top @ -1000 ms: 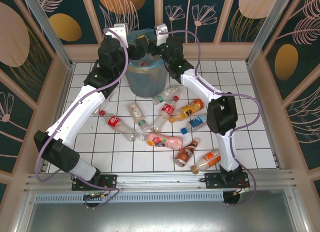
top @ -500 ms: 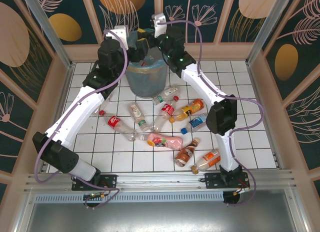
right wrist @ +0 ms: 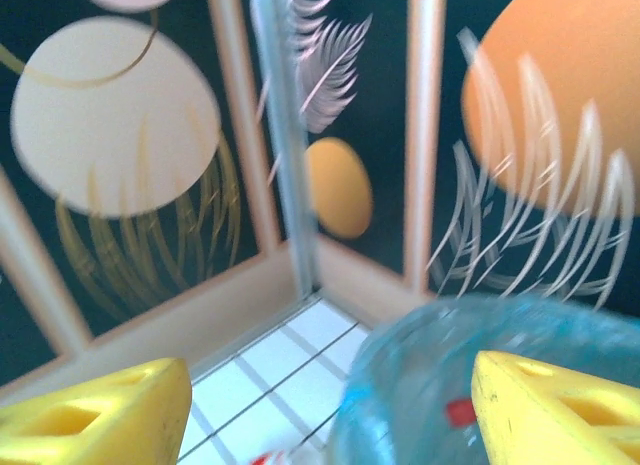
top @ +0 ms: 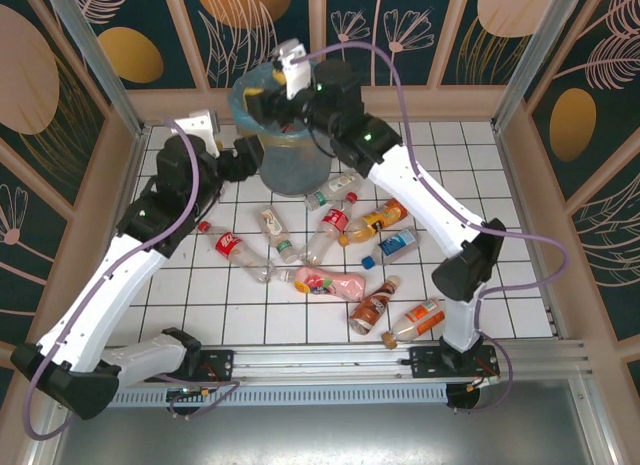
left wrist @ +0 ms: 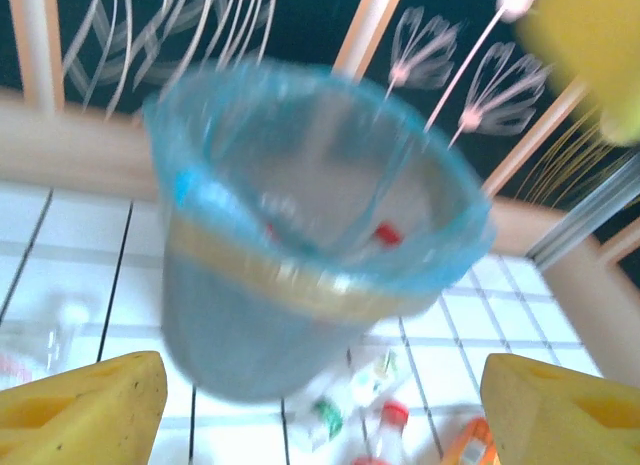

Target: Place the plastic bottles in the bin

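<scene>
The bin (top: 290, 163), grey with a light-blue bag, stands at the back of the tiled floor. In the left wrist view the bin (left wrist: 300, 285) is blurred, with red bottle caps (left wrist: 388, 233) inside it. Several plastic bottles (top: 335, 283) lie scattered in front of it, among them a red-labelled one (top: 232, 247) and an orange one (top: 378, 218). My left gripper (top: 248, 160) (left wrist: 320, 415) hangs open and empty just left of the bin. Over the bin's far-left rim my right gripper (top: 262, 103) (right wrist: 330, 415) is open and empty, the bin's bag (right wrist: 480, 385) below it.
Wooden-framed wall panels (top: 320, 45) close the cell right behind the bin, and side rails (top: 110, 185) run along the left and right. Bottles lie between the two arm bases, and bare tiles (top: 480, 185) stretch to the right.
My left arm has pulled back from above the bin, down and to the left. The right gripper has swung left across the bin's top. Both stay open.
</scene>
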Robot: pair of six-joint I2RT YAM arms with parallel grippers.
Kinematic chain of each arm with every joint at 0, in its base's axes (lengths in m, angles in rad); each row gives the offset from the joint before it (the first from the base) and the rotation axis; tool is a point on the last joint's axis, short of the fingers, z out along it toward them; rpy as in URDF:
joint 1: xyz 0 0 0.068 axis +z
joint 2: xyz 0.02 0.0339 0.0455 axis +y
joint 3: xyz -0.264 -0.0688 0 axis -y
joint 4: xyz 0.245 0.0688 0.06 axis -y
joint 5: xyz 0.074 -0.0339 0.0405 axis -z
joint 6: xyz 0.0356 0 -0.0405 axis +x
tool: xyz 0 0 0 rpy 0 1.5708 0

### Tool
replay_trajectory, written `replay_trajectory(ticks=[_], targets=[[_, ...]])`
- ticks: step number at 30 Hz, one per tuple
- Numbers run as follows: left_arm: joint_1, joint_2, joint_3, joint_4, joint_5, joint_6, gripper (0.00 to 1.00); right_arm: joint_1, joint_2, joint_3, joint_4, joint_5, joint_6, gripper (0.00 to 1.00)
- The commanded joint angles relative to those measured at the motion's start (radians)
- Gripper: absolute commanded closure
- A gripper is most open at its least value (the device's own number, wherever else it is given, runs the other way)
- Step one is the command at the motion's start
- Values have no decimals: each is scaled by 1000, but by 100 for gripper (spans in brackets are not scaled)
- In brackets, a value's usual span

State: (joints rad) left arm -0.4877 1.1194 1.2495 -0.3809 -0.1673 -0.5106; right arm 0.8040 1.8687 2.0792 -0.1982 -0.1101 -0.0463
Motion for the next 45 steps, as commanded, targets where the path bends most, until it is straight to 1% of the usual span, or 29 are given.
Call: replay_trajectory(ticks=[1, 3, 7, 11, 13, 16, 19, 21, 23, 26, 28, 32, 35, 40, 42, 45], targets=[[50, -2, -99, -81, 65, -116, 17, 41, -82, -110, -33, 7, 5, 26], [112, -18, -159, -54, 95, -144, 17, 55, -122, -179, -29, 20, 12, 26], [291, -25, -299, 38, 217, -206, 18, 55, -208, -314, -14, 45, 13, 27], [390, 19, -395, 113, 263, -251, 19, 55, -289, -422, 3, 69, 7, 27], [436, 47, -439, 158, 306, -288, 20, 54, -329, -477, 22, 69, 2, 27], [476, 81, -492, 222, 329, -333, 21, 49, -379, -541, 46, 75, 1, 27], [501, 123, -512, 251, 340, -353, 23, 25, -418, -598, 72, 67, 27, 27], [510, 142, -517, 244, 318, -355, 23, 2, -437, -626, 84, 40, 52, 27], [516, 150, -527, 246, 302, -357, 24, -21, -446, -643, 93, -4, 93, 28], [518, 160, -550, 249, 266, -357, 26, -28, -430, -653, 100, -124, 124, 30], [518, 184, -568, 269, 288, -356, 28, -15, -393, -643, 91, -200, 130, 31], [517, 229, -586, 294, 293, -367, 29, 30, -312, -616, 50, -280, 128, 31], [519, 239, -597, 313, 287, -366, 29, 66, -265, -611, 35, -309, 132, 31], [520, 275, -612, 327, 262, -362, 31, 121, -220, -622, 61, -342, 143, 31], [520, 297, -615, 344, 269, -365, 32, 141, -204, -619, 69, -348, 146, 31], [520, 329, -610, 361, 285, -368, 34, 158, -164, -600, 64, -394, 156, 31]])
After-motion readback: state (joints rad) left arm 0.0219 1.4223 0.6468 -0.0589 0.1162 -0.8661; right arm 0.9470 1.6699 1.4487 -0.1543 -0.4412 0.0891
